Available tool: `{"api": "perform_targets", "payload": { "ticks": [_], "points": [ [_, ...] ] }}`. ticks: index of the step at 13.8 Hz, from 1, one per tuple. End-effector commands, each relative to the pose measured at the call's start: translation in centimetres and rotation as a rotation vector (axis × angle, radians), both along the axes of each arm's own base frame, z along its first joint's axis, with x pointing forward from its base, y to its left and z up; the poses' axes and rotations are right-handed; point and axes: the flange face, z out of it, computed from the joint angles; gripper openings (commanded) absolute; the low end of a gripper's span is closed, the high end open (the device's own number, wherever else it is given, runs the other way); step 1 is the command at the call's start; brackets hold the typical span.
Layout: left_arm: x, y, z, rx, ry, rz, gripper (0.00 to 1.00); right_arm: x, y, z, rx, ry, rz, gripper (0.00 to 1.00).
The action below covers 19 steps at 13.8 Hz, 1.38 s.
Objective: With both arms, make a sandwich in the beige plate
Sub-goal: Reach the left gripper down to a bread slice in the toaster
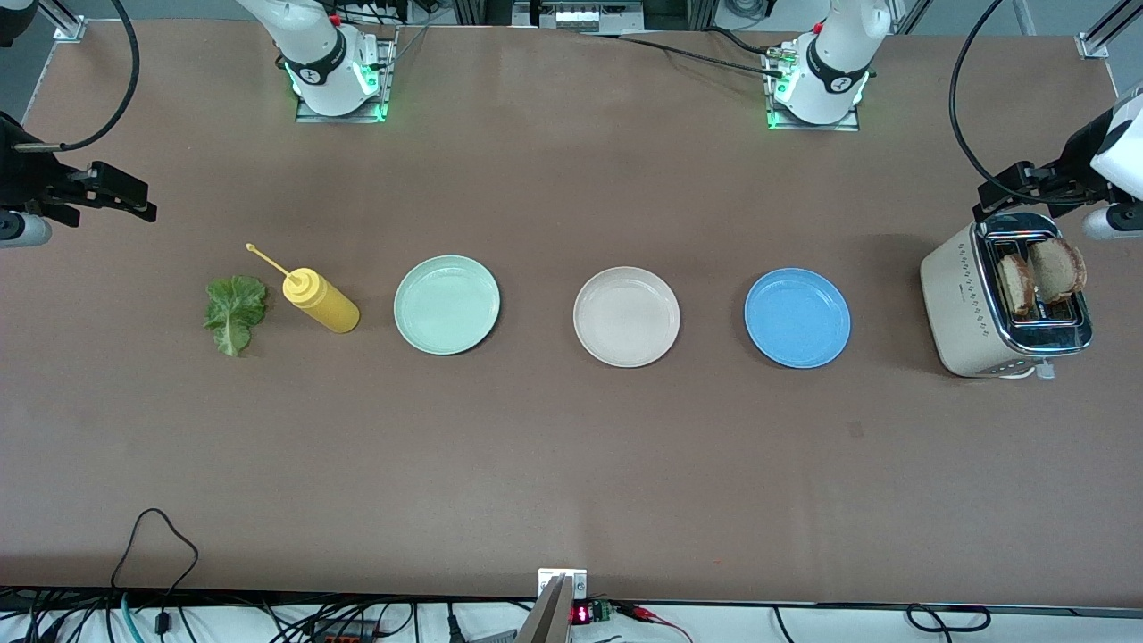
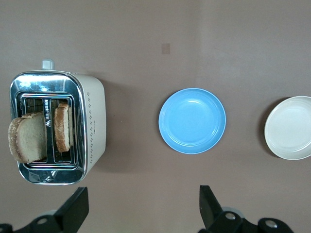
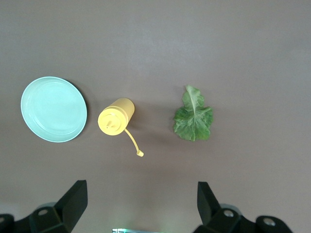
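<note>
Bread first: from the front camera I see 2 toasted slices standing in the slots of a cream toaster at the left arm's end of the bench. The beige plate sits bare in the middle of a row of 3, with a blue plate between it and the toaster and a mint green plate toward the right arm's end. Past the mint plate stands a yellow squeeze bottle, and beside it lies the lettuce leaf, flat on the bench.

My front camera catches the left hand hanging high over the toaster, and the right hand over bare bench near the lettuce, but it does not show me their fingers clearly. The wrist cameras do: the left hand has its 2 fingers spread wide with nothing between them, looking down at toaster, blue plate and the edge of the beige plate. The right hand is equally wide and empty, above the bottle, the leaf and the mint plate. That view also shows me the bottle's nozzle cap dangling on its strap.
</note>
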Motion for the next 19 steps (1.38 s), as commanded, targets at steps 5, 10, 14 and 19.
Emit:
{"api": "perform_targets", "payload": {
  "ticks": [5, 10, 14, 19],
  "points": [
    [-0.6, -0.5, -1.0, 0.010, 0.076, -0.001, 1.00, 1.0, -1.4, -0.5, 0.012, -0.026, -0.030, 1.00],
    [2.2, 3.3, -5.4, -0.001, 0.181, 0.060, 1.00, 0.7, -1.4, 0.3, 0.009, -0.040, -0.026, 1.00],
    [4.6, 11.8, -8.0, -0.027, 0.213, 0.155, 1.00, 0.3, -4.1, 0.1, 0.012, -0.012, -0.062, 1.00],
    [5.3, 16.9, -17.3, -0.072, 0.360, 0.199, 1.00, -0.4, -4.1, -0.8, 0.011, 0.069, -0.076, 1.00]
  ]
}}
